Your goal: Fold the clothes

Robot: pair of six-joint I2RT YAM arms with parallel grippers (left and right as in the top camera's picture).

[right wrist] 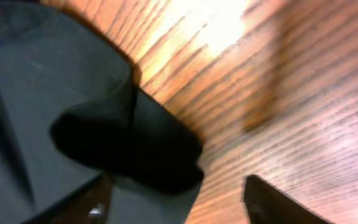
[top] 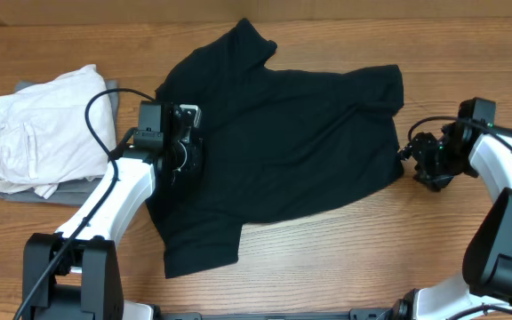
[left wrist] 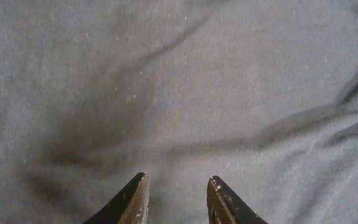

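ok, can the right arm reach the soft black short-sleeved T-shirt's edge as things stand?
Probably yes: the open right gripper sits at the rumpled edge of the black T-shirt, nothing in between.

The overhead view looks straight down on the wooden bench [top: 345,267], from far enough to take in the whole black T-shirt [top: 283,151] and the folded off-white garment [top: 34,133] at the bench's left end. The left wrist view points down past its own jaws, so near that T-shirt fabric fills the frame. The right wrist view, equally near, faces the shirt's edge on bare bench, which the overhead view shows at the shirt's right side.
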